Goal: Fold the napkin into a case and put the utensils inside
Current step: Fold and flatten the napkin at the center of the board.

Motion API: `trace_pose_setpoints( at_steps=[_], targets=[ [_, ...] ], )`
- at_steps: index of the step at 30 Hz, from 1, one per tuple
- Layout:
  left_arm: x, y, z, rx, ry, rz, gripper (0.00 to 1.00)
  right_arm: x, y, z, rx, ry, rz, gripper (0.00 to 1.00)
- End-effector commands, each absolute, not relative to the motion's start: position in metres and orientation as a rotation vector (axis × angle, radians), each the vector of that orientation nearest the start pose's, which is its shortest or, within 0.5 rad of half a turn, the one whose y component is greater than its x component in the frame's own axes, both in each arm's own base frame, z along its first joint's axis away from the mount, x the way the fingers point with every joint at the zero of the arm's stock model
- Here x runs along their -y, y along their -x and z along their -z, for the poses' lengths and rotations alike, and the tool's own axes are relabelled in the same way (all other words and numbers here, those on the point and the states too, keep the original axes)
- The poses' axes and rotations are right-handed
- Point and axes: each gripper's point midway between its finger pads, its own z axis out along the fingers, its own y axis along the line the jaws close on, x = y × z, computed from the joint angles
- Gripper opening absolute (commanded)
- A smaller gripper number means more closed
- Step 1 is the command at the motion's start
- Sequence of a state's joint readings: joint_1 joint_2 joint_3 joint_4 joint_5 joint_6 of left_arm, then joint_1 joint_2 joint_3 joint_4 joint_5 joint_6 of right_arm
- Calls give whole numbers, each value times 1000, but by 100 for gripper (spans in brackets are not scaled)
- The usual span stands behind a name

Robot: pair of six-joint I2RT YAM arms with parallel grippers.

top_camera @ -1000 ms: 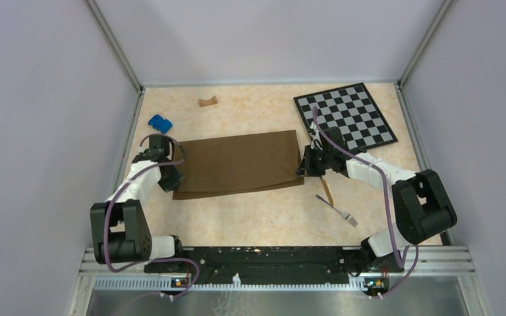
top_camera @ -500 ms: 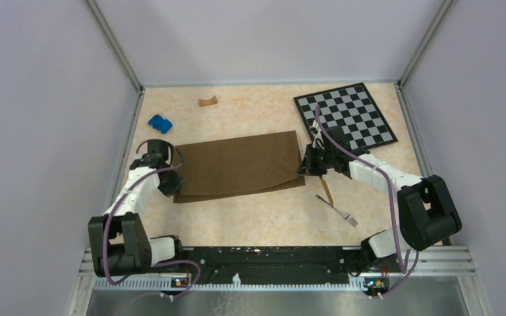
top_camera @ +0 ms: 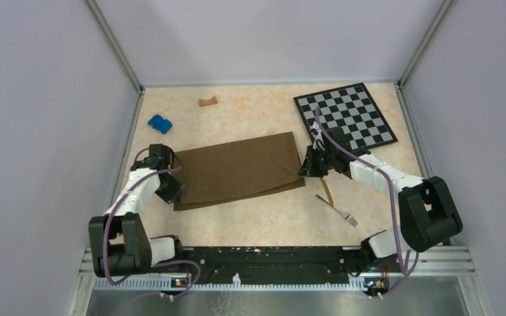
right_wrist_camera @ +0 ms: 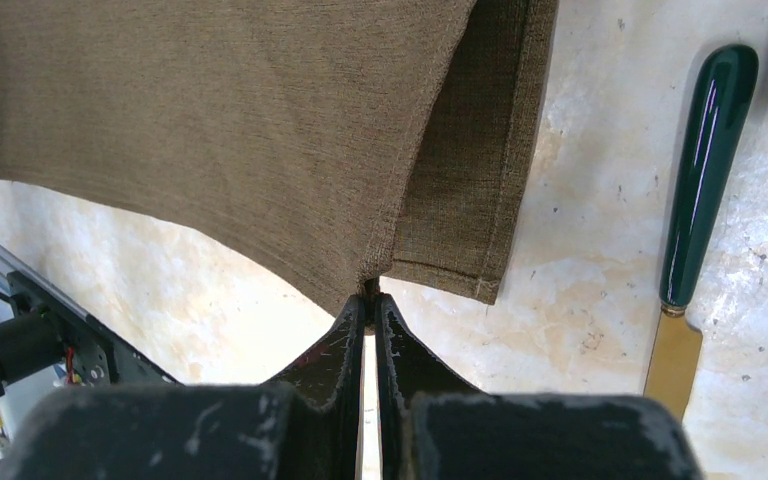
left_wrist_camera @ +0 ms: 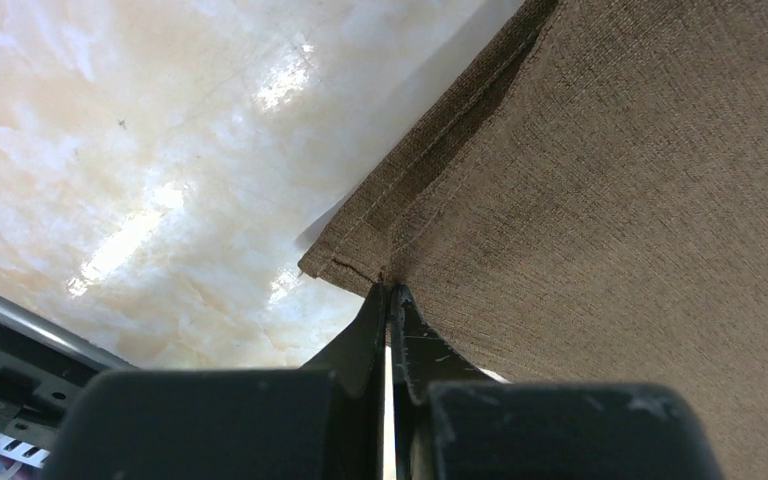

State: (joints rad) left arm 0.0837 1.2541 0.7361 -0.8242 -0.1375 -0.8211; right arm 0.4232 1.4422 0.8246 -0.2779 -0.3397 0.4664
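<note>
The dark-brown napkin [top_camera: 240, 169] lies folded double in the table's middle, a wide rectangle. My left gripper [top_camera: 173, 191] is shut on its near-left corner [left_wrist_camera: 380, 265]. My right gripper [top_camera: 305, 170] is shut on its right edge, and the cloth [right_wrist_camera: 290, 120] hangs from the fingertips above a lower layer. The knife [top_camera: 327, 189], with a dark green handle [right_wrist_camera: 705, 170] and brassy blade, lies just right of the napkin. The silver fork [top_camera: 337, 211] lies on the table nearer the front, right of centre.
A black-and-white checkerboard [top_camera: 346, 117] lies at the back right. A small blue block [top_camera: 160, 123] sits at the left, a small tan piece [top_camera: 207, 101] near the back wall. Metal frame rails line both sides and the near edge.
The left gripper has pulled its napkin corner toward the near edge; the right one has barely moved. The napkin's left near corner has shifted forward, skewing the cloth.
</note>
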Motion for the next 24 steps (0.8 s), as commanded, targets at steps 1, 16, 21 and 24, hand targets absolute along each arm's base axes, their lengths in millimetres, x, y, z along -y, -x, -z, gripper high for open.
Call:
trace_pose_setpoints(
  at_steps=[1, 16, 21, 24],
  targets=[
    [-15, -208, -62, -2523, 1296, -69, 0, -213, -279, -106, -2496, 151, -805, 0],
    [2, -182, -45, -2561, 1416, 7, 1, -205, -267, -86, -2548, 139, -778, 0],
    [-1, -171, -36, -2572, 1485, -67, 3, -204, -268, -76, -2566, 135, -764, 0],
    [-6, -172, -37, -2557, 1493, -105, 3, -206, -267, -73, -2577, 137, -771, 0]
  ],
)
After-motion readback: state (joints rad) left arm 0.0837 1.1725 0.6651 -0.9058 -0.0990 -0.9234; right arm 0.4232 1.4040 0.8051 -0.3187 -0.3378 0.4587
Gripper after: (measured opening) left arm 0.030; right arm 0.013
